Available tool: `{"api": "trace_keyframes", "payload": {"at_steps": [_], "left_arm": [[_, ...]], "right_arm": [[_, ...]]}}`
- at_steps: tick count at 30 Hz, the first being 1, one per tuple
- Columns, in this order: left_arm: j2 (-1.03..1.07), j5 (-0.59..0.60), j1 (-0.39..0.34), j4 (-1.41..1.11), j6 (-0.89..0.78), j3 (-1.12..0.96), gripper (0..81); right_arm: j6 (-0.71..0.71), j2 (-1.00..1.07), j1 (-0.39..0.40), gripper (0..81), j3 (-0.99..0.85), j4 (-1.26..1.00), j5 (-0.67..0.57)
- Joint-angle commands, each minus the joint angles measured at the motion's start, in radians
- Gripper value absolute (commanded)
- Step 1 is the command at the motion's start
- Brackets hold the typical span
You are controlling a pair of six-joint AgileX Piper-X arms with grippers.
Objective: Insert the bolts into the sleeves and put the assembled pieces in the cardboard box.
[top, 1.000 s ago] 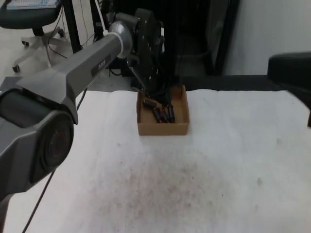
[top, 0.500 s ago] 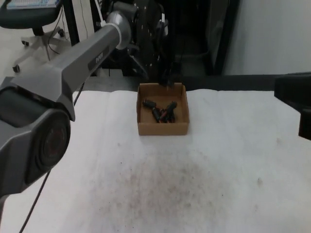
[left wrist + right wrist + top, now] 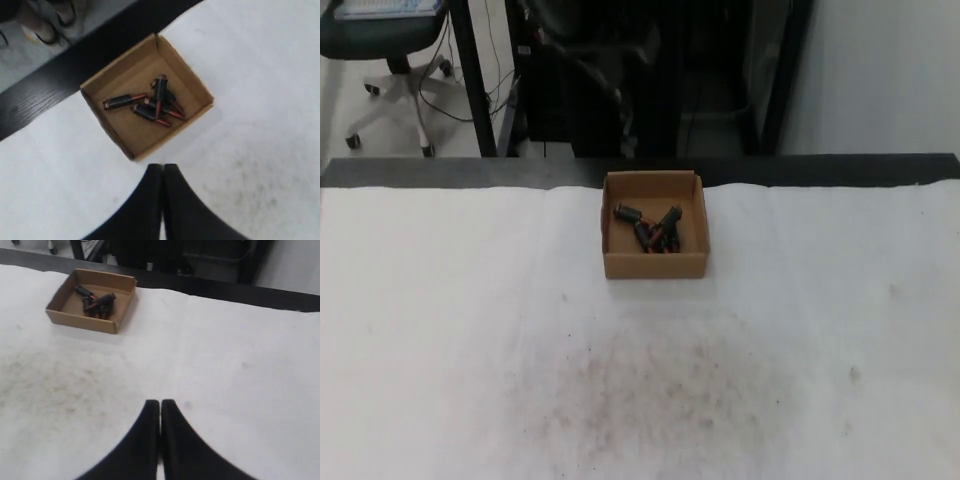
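Both were pinched shut and empty: the left end effector (image 3: 163, 167) hung well back from the cardboard box (image 3: 655, 266), where the assembled pieces (image 3: 652, 230) lay crisscrossed, and looked nearer than the right end effector (image 3: 160, 402), well off over the table (image 3: 640, 400).

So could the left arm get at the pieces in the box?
Probably yes: the left gripper hangs higher up, some way off from the open-topped box, with nothing between it and the pieces, though it is shut and must open first.

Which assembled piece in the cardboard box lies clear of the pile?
The assembled piece toward the cardboard box's left side; the others cross in a heap.
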Motion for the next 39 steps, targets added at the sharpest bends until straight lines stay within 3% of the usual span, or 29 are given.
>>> {"api": "trace_keyframes", "payload": {"at_steps": [1,11,16,18,23,28,39], "left_arm": [[-0.245,-0.045,-0.016,-0.052,0.004,0.254,0.3],[-1.173,-0.131,-0.018,-0.592,-0.314,1.355,0.3],[-1.631,-0.161,-0.018,-0.601,-0.291,1.651,0.3],[-1.794,-0.176,-0.018,-0.608,-0.268,1.719,0.3],[-1.760,-0.317,-0.013,-0.726,-0.195,1.790,0.3],[-1.662,-0.305,-0.013,-0.799,-0.198,1.833,0.3],[-1.635,-0.379,-0.013,-0.814,-0.200,1.876,0.3]], "right_arm": [[0.041,-0.087,-0.002,0.8,0.022,0.075,0.057],[0.069,-0.404,-0.002,0.8,0.155,0.118,0.092],[0.053,-0.437,-0.002,0.8,0.282,0.068,0.074],[-0.030,-0.437,0.000,0.8,0.289,-0.028,0.048],[-0.153,-0.437,0.000,0.8,0.385,-0.432,0.050],[-0.203,-0.437,0.000,0.8,0.534,-0.566,0.050],[0.072,-0.437,0.000,0.8,0.735,-0.631,0.111]]}}
